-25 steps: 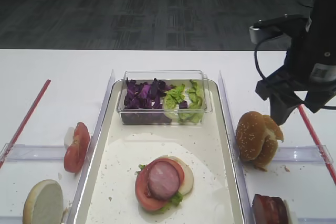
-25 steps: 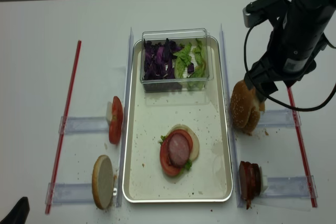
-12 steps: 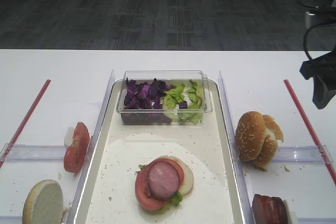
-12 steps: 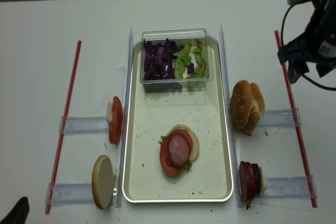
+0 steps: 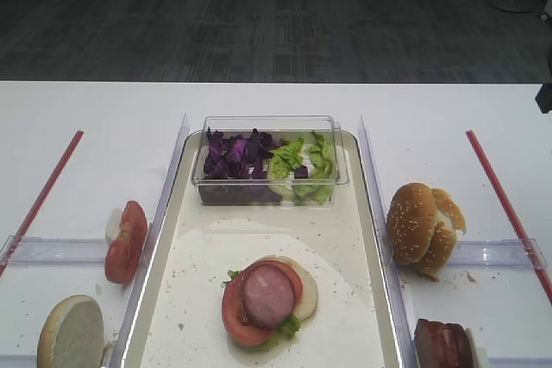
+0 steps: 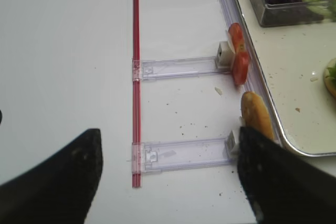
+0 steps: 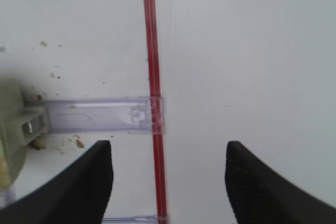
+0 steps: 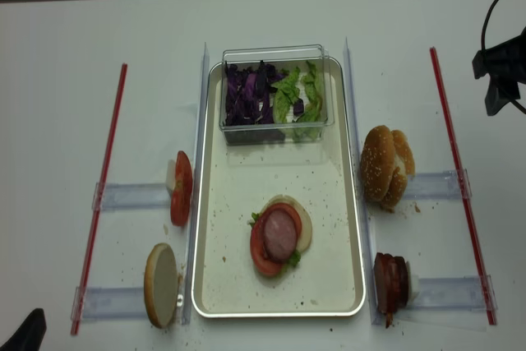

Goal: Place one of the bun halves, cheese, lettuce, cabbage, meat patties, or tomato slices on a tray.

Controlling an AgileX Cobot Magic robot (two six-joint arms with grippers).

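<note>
Right gripper (image 7: 167,182) at far right edge of the overhead view, upper part, jaws spread wide with nothing between — hovering over a red strip (image 7: 153,98) and a clear plastic holder (image 7: 102,117) in the wrist view. Left gripper (image 6: 168,182) low in the left wrist view, fingers wide apart, empty, above white table (image 8: 66,55).

Tray (image 8: 238,285) in centre of frame. On it, lower middle: a stack with a meat patty (image 8: 279,231) on top, tomato slice (image 8: 261,256) under it, pale bun half (image 8: 303,228) at the bottom, bits of green leaf poking out. Clear box (image 8: 275,125) at upper end of tray — cabbage (image 8: 246,92) on its left side, lettuce (image 8: 297,96) on its right.

Right of tray: sesame bun halves (image 8: 385,167) mid-frame, meat patties (image 8: 389,283) standing on edge lower right. Left of tray: tomato slices (image 8: 181,188) on edge, one more bun half (image 8: 162,284) lower left.
</note>
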